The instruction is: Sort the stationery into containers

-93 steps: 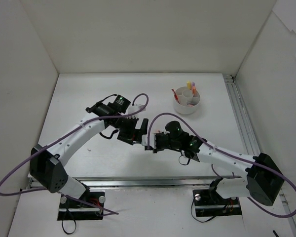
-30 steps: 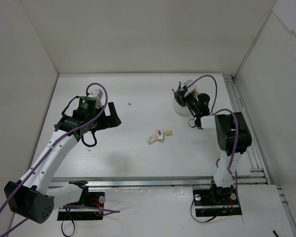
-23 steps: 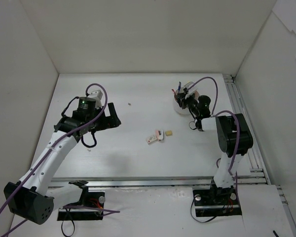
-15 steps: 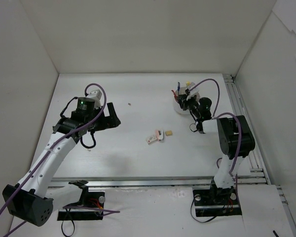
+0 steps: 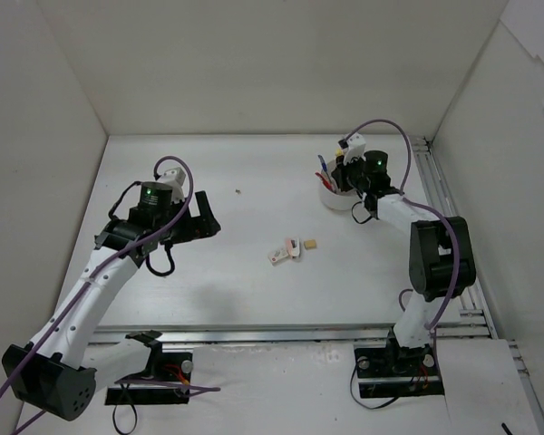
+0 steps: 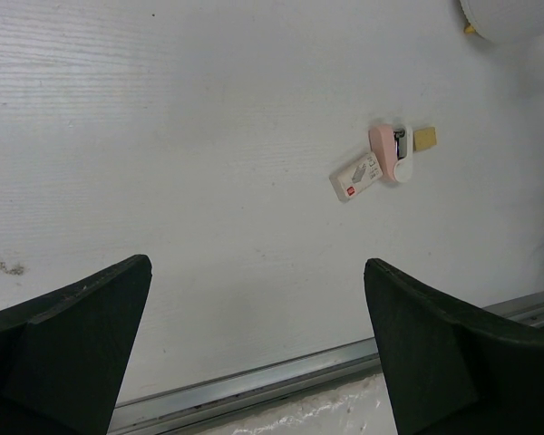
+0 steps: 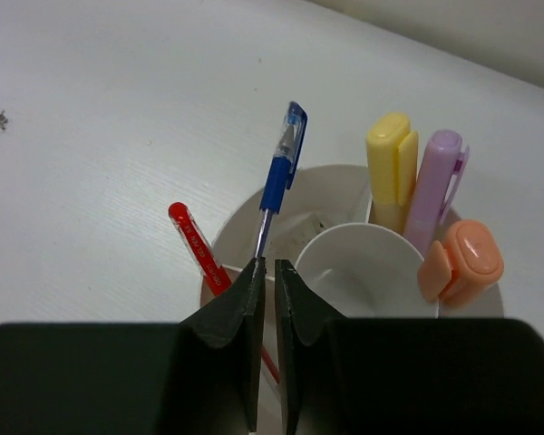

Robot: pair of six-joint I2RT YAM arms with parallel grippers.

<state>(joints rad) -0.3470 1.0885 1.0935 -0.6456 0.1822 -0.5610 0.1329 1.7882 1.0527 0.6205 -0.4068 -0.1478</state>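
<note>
The round white dish (image 5: 343, 198) stands at the back right, with a white inner cup (image 7: 372, 267). In it stand a blue pen (image 7: 279, 172), a red pen (image 7: 195, 245) and yellow (image 7: 390, 159), purple (image 7: 435, 181) and orange (image 7: 462, 258) markers. My right gripper (image 5: 341, 178) hovers just over the dish, its jaws (image 7: 270, 265) shut to a slim gap. The blue pen runs down behind the left fingertip, not in the gap. A white eraser (image 6: 356, 177), a pink block (image 6: 383, 145) and a tan block (image 6: 425, 138) lie mid-table (image 5: 290, 248). My left gripper (image 5: 204, 217) is open, empty (image 6: 257, 263) and left of them.
A metal rail (image 6: 281, 381) runs along the table's near edge. Another rail (image 5: 440, 204) runs along the right side by the dish. White walls enclose the table on three sides. A dark speck (image 5: 238, 191) lies on the table behind the left gripper.
My right gripper has swung from mid-table to above the dish. Three seconds ago both grippers met mid-table. The left arm has moved off to the left.
</note>
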